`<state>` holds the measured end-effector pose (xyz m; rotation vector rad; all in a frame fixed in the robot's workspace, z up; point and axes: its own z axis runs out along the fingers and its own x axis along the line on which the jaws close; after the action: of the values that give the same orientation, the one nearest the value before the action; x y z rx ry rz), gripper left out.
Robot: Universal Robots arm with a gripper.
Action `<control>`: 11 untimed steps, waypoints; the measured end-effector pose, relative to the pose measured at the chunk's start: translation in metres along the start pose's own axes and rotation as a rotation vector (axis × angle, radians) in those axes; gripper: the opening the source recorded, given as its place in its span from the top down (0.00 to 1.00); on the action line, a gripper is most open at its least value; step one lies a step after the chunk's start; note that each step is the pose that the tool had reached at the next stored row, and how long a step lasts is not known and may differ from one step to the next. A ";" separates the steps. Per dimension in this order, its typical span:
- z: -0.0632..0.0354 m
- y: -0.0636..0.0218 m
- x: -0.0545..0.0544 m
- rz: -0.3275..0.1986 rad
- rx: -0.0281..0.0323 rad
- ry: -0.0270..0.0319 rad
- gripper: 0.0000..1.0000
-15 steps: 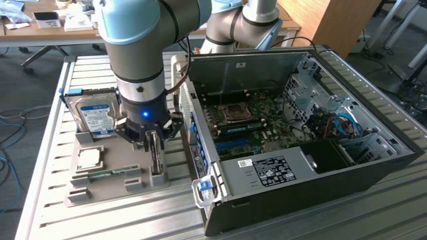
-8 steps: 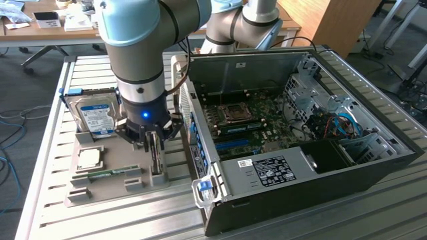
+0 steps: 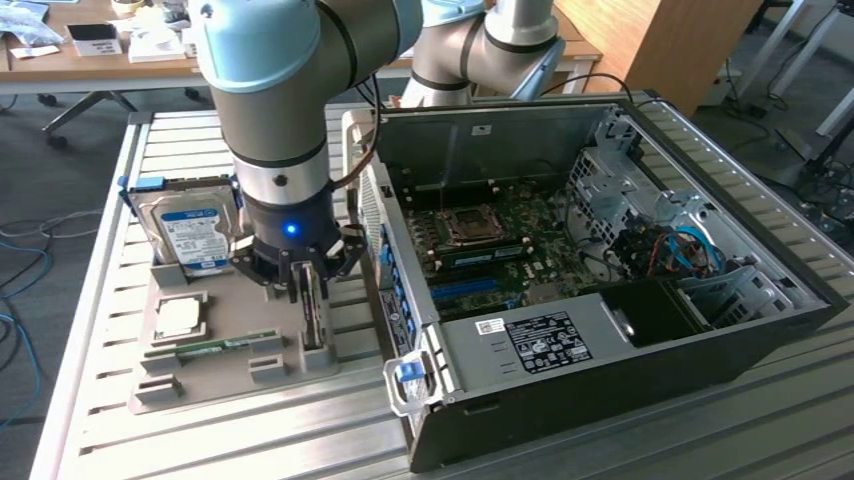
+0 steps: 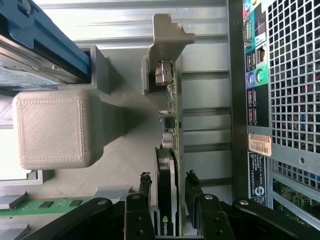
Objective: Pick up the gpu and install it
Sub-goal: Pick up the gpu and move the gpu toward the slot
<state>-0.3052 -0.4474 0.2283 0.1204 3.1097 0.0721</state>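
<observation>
Grasp stage, I judge; thin green gpu card with black fan (image 4: pixel 169 145) stands upright in the grey plastic holder (image 3: pixel 247 378), at its edge nearest the black computer case (image 3: pixel 641 385); black gripper (image 4: pixel 168 176) straddles it, jaws wide; closing squarely seems needed.

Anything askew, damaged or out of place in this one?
Nothing stands out. The gpu stands straight on edge in its holder slot, the open gripper straddling it; the hard drive and RAM stick sit in theirs.
</observation>
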 end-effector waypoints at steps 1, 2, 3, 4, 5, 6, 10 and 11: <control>0.0001 0.0008 0.000 0.000 -0.0003 0.0000 0.58; 0.0003 0.0015 0.000 0.000 -0.0006 0.0000 0.58; 0.0004 0.0025 0.000 0.000 -0.0006 0.0002 0.58; 0.0005 0.0033 0.000 0.000 -0.0008 0.0001 0.58; 0.0006 0.0039 0.000 0.000 -0.0009 0.0001 0.58; 0.0006 0.0040 0.000 0.000 -0.0010 0.0001 0.58; 0.0006 0.0041 0.000 0.000 -0.0009 0.0001 0.58; 0.0006 0.0041 0.001 0.000 -0.0009 0.0001 0.58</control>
<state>-0.3054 -0.4432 0.2279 0.1204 3.1097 0.0735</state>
